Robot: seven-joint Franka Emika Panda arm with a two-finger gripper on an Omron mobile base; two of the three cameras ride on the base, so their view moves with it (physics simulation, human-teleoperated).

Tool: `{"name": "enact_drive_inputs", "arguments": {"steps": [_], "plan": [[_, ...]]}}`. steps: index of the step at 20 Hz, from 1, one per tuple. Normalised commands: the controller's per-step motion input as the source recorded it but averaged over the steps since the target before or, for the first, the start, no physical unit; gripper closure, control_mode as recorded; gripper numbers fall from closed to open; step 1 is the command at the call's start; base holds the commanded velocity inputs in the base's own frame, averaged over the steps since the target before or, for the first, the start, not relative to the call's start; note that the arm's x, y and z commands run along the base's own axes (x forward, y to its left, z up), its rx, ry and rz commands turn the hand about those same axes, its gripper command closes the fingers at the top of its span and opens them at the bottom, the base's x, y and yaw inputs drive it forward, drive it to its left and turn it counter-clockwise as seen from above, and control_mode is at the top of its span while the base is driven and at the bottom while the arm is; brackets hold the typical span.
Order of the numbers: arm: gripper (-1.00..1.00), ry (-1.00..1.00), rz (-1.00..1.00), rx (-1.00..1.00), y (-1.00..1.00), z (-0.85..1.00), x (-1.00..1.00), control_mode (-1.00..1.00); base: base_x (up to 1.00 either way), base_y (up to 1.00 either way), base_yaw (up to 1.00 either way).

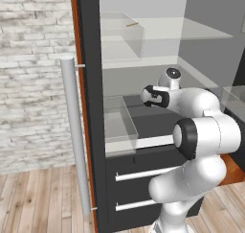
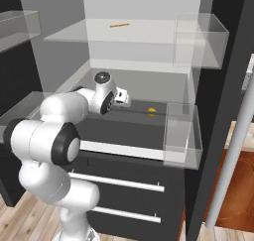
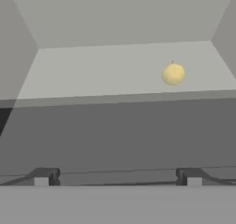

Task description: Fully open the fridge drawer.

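While the arm reaches deep into the open fridge, its tool (image 3: 117,176) sits low near the fridge drawer (image 2: 124,128) — the wide, see-through, pale bin at the back of the dark fridge floor, above the two dark front panels (image 2: 126,195) with their silver bar handles (image 2: 119,181). The drawer still sits well back on the fridge's dark floor, so I judge it not fully open.

From the hand view the two dark fingertips (image 3: 44,176) stand wide apart with nothing between them; the tool is spread and grips nothing. It looks along the fridge floor's flat dark surface toward the fridge's back wall. The posture suggests the hand is placed inside so the fingers can bear on the drawer and drag it outward — a guess from the pose, since contact itself is not visible.

A small yellow round fruit (image 3: 173,73) rests inside the see-through drawer, on its pale bottom beyond the dark surface, toward the right side, well clear of the fingers. Clear see-through bins (image 2: 181,133) hang on the door sides, kept out of the arm's path. A thin orange stick-like item (image 2: 119,24) lies on the upper shelf.

No brand, label or writing can be read anywhere.
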Motion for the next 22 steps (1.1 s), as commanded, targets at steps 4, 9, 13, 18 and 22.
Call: {"name": "enact_drive_inputs", "arguments": {"steps": [4,9,13,18,22], "plan": [[-1.00,0.00,-0.08,0.00,0.04,-0.04,0.28,-1.00,0.00,0.00,0.00],[-1.00,0.01,-0.07,0.01,0.00,-0.21,0.17,-1.00,0.00,0.00,0.00],[-1.00,0.02,-0.07,0.00,0.00,-0.22,0.14,-1.00,0.00,0.00,0.00],[-1.00,0.00,-0.07,0.01,0.00,-0.07,0.22,-1.00,0.00,0.00,0.00],[-1.00,0.00,-0.07,0.01,0.00,-0.07,0.21,-1.00,0.00,0.00,0.00]]}}
